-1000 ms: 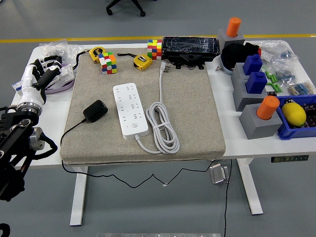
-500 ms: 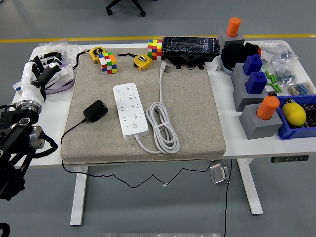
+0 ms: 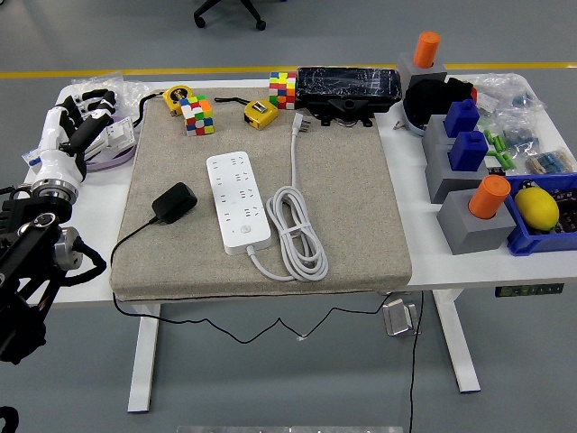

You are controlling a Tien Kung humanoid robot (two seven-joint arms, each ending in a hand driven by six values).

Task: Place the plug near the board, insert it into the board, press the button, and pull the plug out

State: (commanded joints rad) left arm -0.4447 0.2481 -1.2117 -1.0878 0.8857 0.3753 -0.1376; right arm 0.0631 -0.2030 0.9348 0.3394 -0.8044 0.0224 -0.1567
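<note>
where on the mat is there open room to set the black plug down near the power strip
The clearest bare patch of mat lies right of the coiled white cord, up to its right edge. A narrower strip lies between the black plug and the power strip. The mat's far edge is crowded with cubes and tape measures.

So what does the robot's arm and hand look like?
Only the left arm shows. It is black, built from chunky jointed parts with a round silver joint. A silver ring sits at the wrist, and the left hand is white with black fingers.
</note>
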